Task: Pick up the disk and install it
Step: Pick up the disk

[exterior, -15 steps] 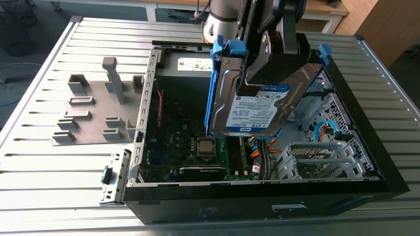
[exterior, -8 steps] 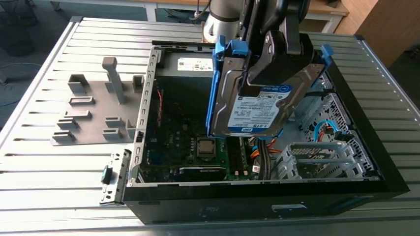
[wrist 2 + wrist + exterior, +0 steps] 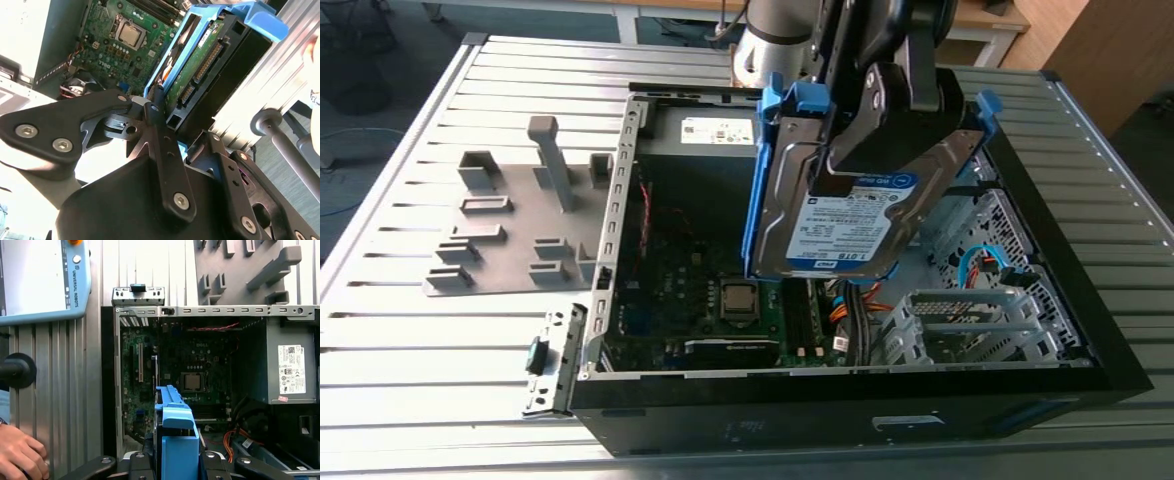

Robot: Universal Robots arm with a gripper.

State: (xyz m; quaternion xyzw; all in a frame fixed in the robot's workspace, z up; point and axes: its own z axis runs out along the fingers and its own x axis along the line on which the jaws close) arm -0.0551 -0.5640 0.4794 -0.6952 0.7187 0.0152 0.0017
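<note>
Above the open computer case [image 3: 854, 415], the claw [image 3: 861, 160] had its fingers pinched firmly on the disk [image 3: 854, 220], which hung nearly upright over the motherboard [image 3: 707, 290] (blue bracket [image 3: 761, 180] fitted, label toward the exterior view). Case rested on the table [image 3: 427, 350].

Surface [image 3: 400, 340]: pale metal, ribbed with long parallel slots, dull sheen, reaching both edges of the exterior view.

Floor [image 3: 380, 85], past the surface's far corner at the exterior view's left: dark grey, with a thin blue cable [image 3: 336, 135] lying loose on it.

Behind the surface stands a table [image 3: 680, 6] with a light wood top on white legs [image 3: 628, 26].

At the exterior view's right is a tall wood-coloured panel [image 3: 1107, 50] (cabinet or door, cannot tell).

Light is uneven, with bright glare on the surface at the exterior view's left; shadows are faint.
</note>
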